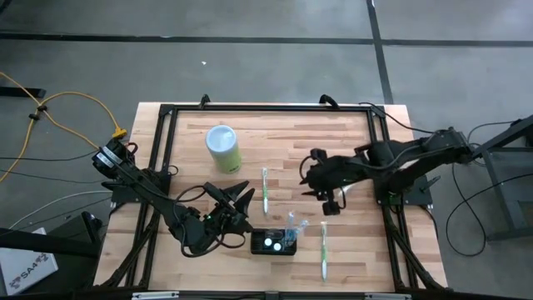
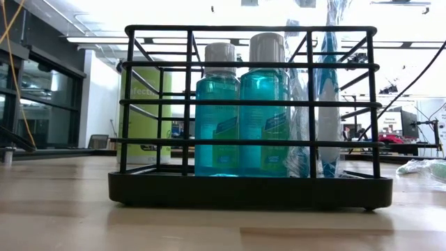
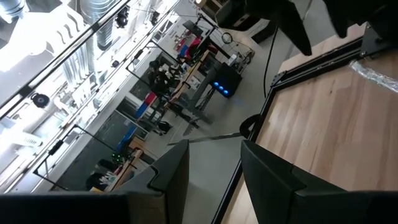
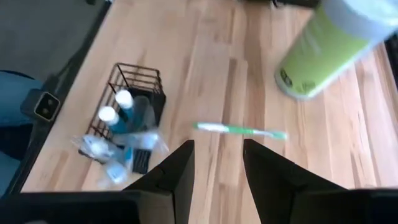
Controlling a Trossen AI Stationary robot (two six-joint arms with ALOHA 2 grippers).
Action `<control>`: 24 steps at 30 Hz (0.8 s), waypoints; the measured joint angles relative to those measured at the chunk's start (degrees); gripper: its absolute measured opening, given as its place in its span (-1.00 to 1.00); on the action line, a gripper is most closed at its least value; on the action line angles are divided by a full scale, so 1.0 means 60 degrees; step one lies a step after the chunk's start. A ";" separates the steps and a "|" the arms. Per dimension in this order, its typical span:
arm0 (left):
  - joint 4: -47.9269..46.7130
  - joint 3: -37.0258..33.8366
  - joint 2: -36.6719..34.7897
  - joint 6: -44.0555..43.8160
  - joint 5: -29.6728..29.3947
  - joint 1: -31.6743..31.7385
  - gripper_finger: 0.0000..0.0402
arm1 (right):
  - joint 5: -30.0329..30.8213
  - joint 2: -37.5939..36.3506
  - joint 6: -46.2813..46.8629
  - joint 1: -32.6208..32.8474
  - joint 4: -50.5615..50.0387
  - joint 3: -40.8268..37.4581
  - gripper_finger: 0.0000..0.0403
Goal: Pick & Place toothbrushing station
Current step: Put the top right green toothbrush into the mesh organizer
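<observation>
Nearby — toothbrushing station (image 1: 274, 242), left hand (image 1: 242, 199)

1. The right gripper (image 4: 217, 163) hangs above the wooden worktop (image 4: 205, 74), its fingers parted with nothing between them.
2. The toothbrushing station (image 4: 127, 115), a black wire rack, holds two blue bottles (image 4: 118, 112) near the worktop's edge.
3. A green toothbrush (image 4: 239, 130) lies flat mid-worktop.
4. A pale green cylinder (image 4: 320, 46) stands apart from it.
</observation>
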 joint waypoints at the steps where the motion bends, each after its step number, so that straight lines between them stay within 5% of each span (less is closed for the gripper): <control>1: 0.0000 0.0000 0.0000 -0.0007 0.0007 0.0000 -0.31 | -0.0004 0.0000 0.0076 -0.0060 -0.0116 0.0004 -0.36; 12: 0.0000 0.0000 0.0000 -0.0011 -0.0001 0.0000 -0.31 | 0.0024 0.0040 0.0454 -0.0500 -0.2150 -0.0266 -0.36; 24: 0.0000 0.0000 0.0000 -0.0063 -0.0186 0.0000 -0.31 | 0.0208 0.0004 0.1974 -0.0486 -0.2292 -0.2455 -0.36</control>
